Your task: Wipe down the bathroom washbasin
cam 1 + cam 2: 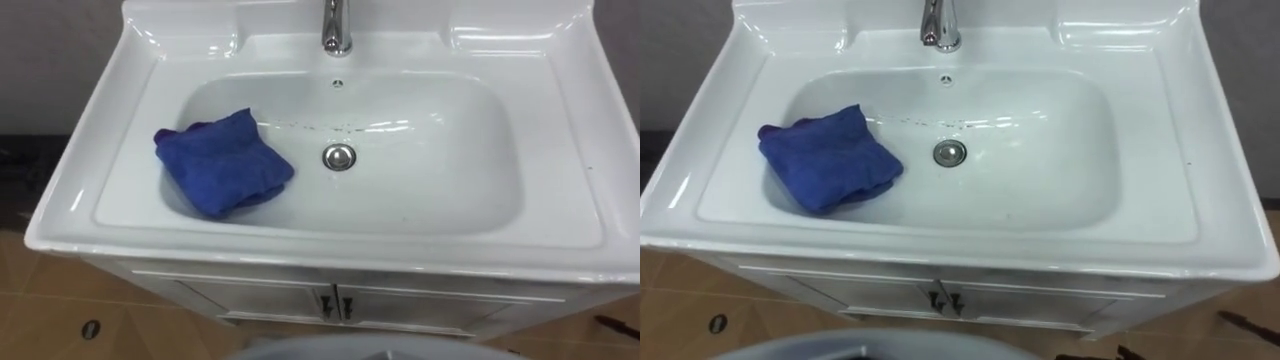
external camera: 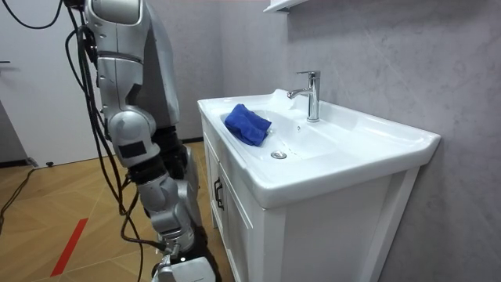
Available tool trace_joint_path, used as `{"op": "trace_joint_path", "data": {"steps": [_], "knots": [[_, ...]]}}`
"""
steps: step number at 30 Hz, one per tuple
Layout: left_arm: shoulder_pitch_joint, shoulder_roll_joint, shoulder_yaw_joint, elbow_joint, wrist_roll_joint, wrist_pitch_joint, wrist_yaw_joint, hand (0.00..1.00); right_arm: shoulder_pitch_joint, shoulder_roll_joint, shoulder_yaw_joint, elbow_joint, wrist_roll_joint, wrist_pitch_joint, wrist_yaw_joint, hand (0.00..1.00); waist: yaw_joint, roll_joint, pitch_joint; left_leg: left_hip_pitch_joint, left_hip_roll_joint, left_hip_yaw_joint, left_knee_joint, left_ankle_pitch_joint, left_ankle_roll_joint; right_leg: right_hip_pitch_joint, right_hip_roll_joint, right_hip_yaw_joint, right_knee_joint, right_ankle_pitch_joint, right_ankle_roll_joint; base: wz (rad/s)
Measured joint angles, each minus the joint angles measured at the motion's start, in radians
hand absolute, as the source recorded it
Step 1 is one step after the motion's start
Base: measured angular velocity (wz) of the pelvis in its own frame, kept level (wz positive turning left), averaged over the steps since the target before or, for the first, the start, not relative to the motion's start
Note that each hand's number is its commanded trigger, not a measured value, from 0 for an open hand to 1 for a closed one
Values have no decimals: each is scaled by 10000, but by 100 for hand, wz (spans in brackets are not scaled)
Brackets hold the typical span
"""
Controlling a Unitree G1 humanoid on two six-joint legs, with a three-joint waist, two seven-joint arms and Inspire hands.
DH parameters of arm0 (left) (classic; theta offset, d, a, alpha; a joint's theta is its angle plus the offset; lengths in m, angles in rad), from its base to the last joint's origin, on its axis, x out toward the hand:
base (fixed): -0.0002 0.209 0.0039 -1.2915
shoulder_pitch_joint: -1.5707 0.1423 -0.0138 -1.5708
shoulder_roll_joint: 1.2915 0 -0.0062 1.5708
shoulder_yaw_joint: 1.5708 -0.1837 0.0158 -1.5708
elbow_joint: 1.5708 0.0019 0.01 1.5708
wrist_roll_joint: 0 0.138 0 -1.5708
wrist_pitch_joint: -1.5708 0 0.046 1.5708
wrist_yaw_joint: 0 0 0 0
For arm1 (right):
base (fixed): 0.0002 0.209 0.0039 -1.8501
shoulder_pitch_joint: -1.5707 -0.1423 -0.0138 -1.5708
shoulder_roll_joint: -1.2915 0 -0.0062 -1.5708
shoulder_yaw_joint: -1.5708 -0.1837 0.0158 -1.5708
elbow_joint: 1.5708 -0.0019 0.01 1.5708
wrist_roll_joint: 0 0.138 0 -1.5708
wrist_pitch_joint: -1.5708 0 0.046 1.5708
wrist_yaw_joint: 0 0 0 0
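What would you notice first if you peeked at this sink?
The crumpled blue cloth jumps out first, lying in the left part of the white ceramic basin, apart from the round metal drain in the middle. Next comes the shiny chrome tap, standing at the back edge.

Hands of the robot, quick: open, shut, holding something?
Left hand: cannot be told.
Right hand: hangs beside the cabinet; cannot be told.
Cloth lies loose in basin.

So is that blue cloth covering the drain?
No, the blue cloth lies left of the drain, clear of it, in the basin.
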Motion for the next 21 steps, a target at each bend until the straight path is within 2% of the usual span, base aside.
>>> {"op": "trace_joint_path", "data": {"steps": [4,6,7,12,15,19,21], "knots": [[-46,-94,-930,609,520,218,-645,0,-89,7,143,184,18,-1,243,0,-274,-136,18,-33,9,120,8,0,0,-33,10,45,-10,25,19,-1],[-96,-206,-1561,821,1456,398,-1176,0,-239,45,319,302,139,-30,397,0,-457,-271,49,-47,13,231,14,0,0,-44,7,63,-17,37,27,-2],[-137,-203,-1786,903,1744,433,-1265,0,-291,55,393,371,150,-51,428,0,-498,-311,46,-50,14,251,15,0,0,-50,7,65,-21,42,27,0],[-682,-134,-3319,1023,4203,708,-2513,0,-712,69,658,583,487,-210,808,0,-1002,-472,142,-85,12,295,-13,-1,0,-29,7,42,-61,90,44,3],[-926,-126,-3811,1031,4791,925,-3267,0,-849,67,683,608,484,-270,964,0,-1099,-471,143,-61,35,701,-17,0,0,-129,28,274,-37,114,39,-24],[-1193,-115,-3901,1228,5462,1283,-4228,0,-817,69,674,630,495,-293,1207,0,-1318,-495,146,-73,41,820,-81,0,0,-208,30,332,-45,146,47,-12],[-1393,-115,-4090,1429,5649,1604,-4876,0,-820,106,692,628,503,-312,1264,0,-1479,-519,150,-72,41,941,-92,0,1,-254,66,522,-55,185,62,-15]]}}
